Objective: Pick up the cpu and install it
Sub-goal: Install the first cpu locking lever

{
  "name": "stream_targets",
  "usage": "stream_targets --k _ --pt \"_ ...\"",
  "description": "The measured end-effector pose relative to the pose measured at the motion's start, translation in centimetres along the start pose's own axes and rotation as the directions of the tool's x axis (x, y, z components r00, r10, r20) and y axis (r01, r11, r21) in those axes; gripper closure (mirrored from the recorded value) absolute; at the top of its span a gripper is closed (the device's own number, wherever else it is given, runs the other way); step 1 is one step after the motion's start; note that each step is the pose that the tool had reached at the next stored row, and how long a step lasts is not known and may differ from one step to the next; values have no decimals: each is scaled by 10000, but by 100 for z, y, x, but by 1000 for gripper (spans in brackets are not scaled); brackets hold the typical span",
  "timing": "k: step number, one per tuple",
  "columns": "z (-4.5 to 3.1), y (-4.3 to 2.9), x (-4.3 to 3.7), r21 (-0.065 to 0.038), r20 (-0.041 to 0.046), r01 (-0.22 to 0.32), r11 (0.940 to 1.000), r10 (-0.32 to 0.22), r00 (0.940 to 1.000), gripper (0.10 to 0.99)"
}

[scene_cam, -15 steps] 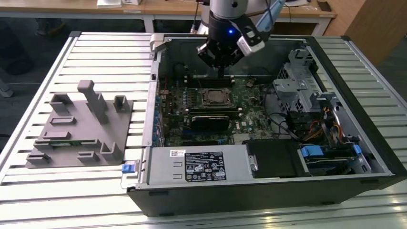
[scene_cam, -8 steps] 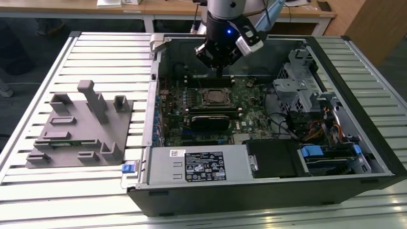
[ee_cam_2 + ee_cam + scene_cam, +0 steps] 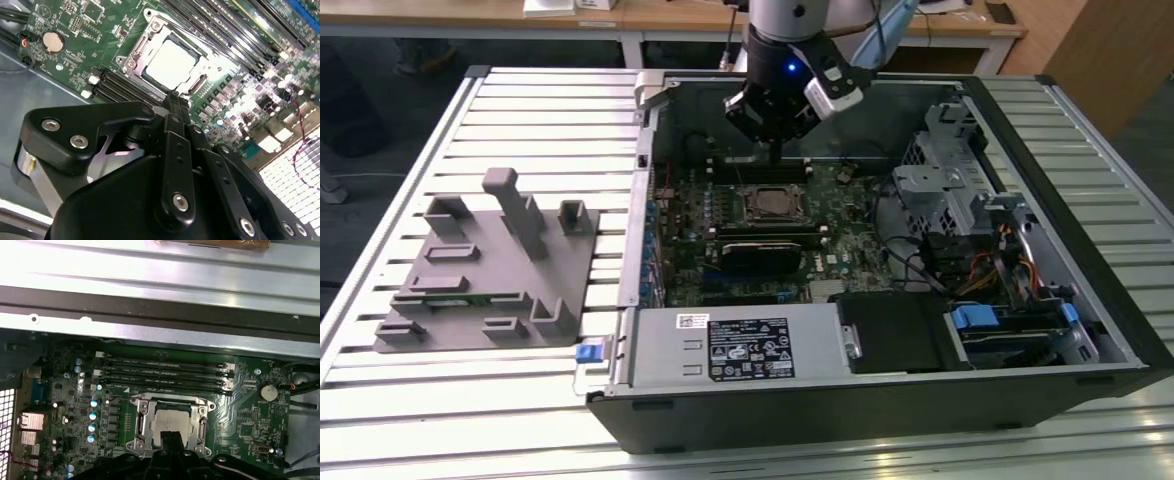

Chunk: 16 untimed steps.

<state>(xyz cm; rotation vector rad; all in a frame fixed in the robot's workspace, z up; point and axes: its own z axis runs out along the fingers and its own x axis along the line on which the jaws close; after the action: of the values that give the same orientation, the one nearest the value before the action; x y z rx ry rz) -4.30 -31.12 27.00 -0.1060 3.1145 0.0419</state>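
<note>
Exterior view: the gripper (image 3: pixel 775 158) hangs at upper centre, inside the open computer case (image 3: pixel 1067 345), just above the CPU socket (image 3: pixel 770 203). A grey fixture (image 3: pixel 487 265) sits at left.

Second wrist view: you see the cpu (image 3: pixel 170 62) seated in the socket frame, upper centre; the fingertips are pressed together, holding nothing.

First wrist view: the cpu (image 3: pixel 170 421) lies at lower centre, below the memory slots (image 3: pixel 165 374).
</note>
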Motion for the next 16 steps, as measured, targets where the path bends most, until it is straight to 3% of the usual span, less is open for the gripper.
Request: stream_targets --k 6,11,15,16 --pt "8 6 82 1 1 -36 10000 36 10000 980" --pt "13 8 98 16 -1 -544 9985 544 9985 980" --pt "13 9 99 14 -300 -741 9973 741 9968 980" --pt "14 8 100 14 -329 -758 9971 758 9966 980"
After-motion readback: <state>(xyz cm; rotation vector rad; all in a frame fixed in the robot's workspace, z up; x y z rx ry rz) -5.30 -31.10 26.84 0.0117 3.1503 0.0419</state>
